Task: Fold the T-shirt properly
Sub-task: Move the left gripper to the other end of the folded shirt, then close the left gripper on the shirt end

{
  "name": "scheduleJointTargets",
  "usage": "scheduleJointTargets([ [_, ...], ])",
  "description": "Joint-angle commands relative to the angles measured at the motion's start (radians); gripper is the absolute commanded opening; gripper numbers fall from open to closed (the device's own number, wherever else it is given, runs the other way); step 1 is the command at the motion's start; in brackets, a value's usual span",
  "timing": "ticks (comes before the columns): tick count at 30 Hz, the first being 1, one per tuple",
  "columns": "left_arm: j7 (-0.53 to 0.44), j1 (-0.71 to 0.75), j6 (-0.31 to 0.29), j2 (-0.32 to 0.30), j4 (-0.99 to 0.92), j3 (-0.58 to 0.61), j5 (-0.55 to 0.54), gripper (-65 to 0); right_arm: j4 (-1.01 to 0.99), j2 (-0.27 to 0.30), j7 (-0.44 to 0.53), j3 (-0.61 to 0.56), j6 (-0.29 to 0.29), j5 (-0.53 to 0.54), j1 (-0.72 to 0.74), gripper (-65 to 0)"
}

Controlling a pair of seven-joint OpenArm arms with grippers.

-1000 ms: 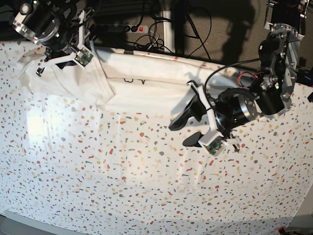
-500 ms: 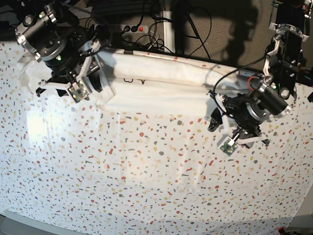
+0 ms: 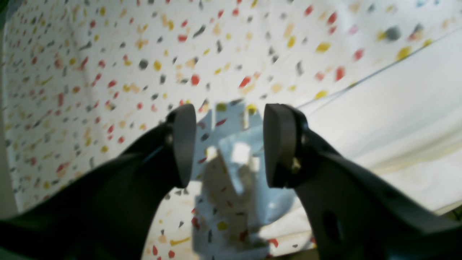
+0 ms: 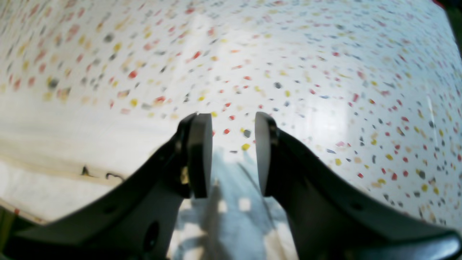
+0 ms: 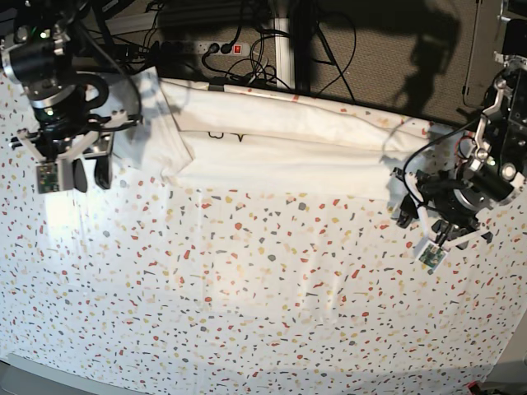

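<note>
T-shirt (image 5: 272,140): long band, table's (image 5: 247,329) far edge. Left gripper (image 3: 223,144), right gripper (image 4: 231,155): agape, empty. Next: regrasp ends.

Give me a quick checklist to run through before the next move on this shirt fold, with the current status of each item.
1. Left tool empty, its pads apart: ok.
2. Right tool empty, gap between its pads: ok.
3. Both tools clear of the T-shirt, over the speckled table covering: ok.
4. T-shirt lying as one long band along the far table edge: ok.
5. Fold finished into a compact shape: not ok, it is only a long strip.
6. Layers lined up evenly at the sleeve end: cannot tell, it looks bunched there.
</note>
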Motion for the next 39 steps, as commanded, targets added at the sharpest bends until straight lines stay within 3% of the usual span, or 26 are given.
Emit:
scheduleJointTargets([
  [1,-0.021,-0.026,0.003,-0.013,0.017,-0.008,0.000,-35.4,0.014,-0.001,0.024,0.057,-0.005,0.021,0.004,-44.6],
  [4,-0.009,-0.040,0.004,-0.014,0.017,-0.008,0.000,-35.4,0.014,-0.035,-0.008,0.219,0.013,0.045,-0.010,-44.6],
  [7,-0.006,-0.040,0.004,-0.018,0.007,-0.008,0.004,-35.4,0.014,-0.086,-0.011,0.356,0.159,0.070,-0.055,-44.7],
  [9,-0.017,-0.041,0.004,-0.018,-0.020,-0.008,0.000,-35.4,0.014,-0.123,-0.011,0.430,0.246,0.152,-0.080,-44.6],
  [12,-0.039,-0.043,0.003,-0.017,-0.100,-0.008,-0.047,-35.4,0.014,-0.179,-0.037,0.502,0.316,0.280,-0.089,-44.7],
  [15,-0.060,-0.043,0.003,-0.008,-0.169,-0.008,-0.077,-35.4,0.014,-0.222,-0.114,0.514,0.403,0.331,-0.090,-44.7],
  [19,-0.059,-0.045,0.003,-0.007,-0.178,-0.008,-0.074,-35.4,0.014,-0.227,-0.216,0.513,0.403,0.418,-0.150,-44.7],
  [24,-0.059,-0.061,0.003,-0.023,-0.179,-0.008,-0.072,-35.4,0.014,-0.222,-0.219,0.515,0.403,0.426,-0.311,-44.7],
  [29,-0.042,-0.060,0.004,-0.058,-0.236,-0.008,-0.074,-35.4,0.014,-0.172,-0.219,0.515,0.403,0.427,-0.382,-44.7],
  [33,0.006,-0.061,-0.014,-0.107,-0.369,-0.008,-0.236,-35.4,0.014,-0.167,-0.219,0.515,0.403,0.427,-0.380,-44.7],
  [39,0.084,-0.060,-0.177,-0.120,-0.422,-0.060,-0.515,-35.4,0.014,-0.167,-0.219,0.515,0.403,0.430,-0.380,-44.7],
])
